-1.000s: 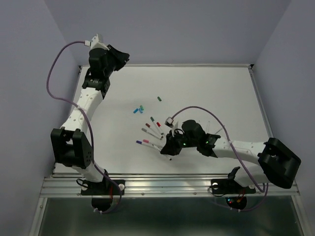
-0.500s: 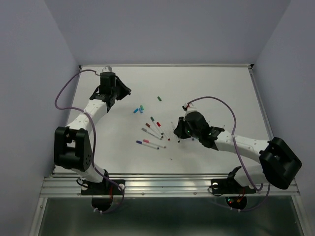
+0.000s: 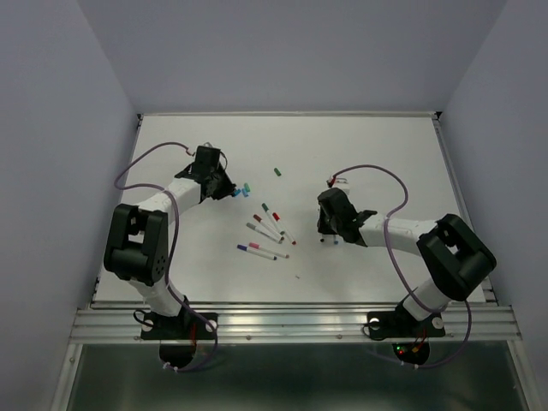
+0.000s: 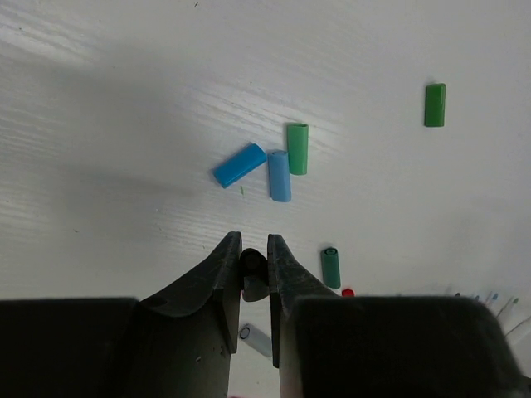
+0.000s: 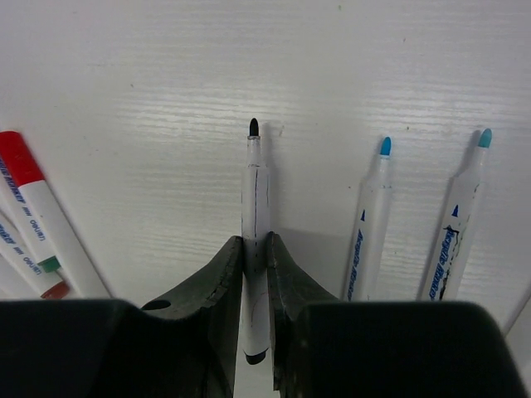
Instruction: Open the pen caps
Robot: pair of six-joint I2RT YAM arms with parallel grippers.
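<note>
The left gripper [image 4: 254, 240], clamped on a black cap [image 4: 253, 275] at lower centre, hovered near loose pen caps [image 4: 279, 172] mid-frame, apparently to drop it there. The right gripper [image 5: 254, 240] pinched the bared black pen [image 5: 254, 182] beside two blue pens [image 5: 371, 220], likely parking it.

1. The left gripper [image 4: 254, 240] is over the table [image 3: 385, 154], left of its middle.
2. The gripped cap [image 4: 253, 275] sits between that gripper's fingers.
3. A cluster of three caps [image 4: 279, 175] lies on the table just ahead of those fingers.
4. A cap [image 4: 330, 267] still on its pen lies just beside them.
5. The lone cap [image 3: 276, 171] lies apart, further toward the right and far edges.
6. The fan of pens [image 3: 265, 233] lies near the table's middle, between the two grippers and closer to the near edge than the caps.
7. The right gripper [image 5: 255, 240] is right of the fan, with the gripped pen [image 5: 255, 191] between its fingers.
8. A pair of pens [image 5: 369, 224] lies alongside the gripped pen, opposite the fan.
</note>
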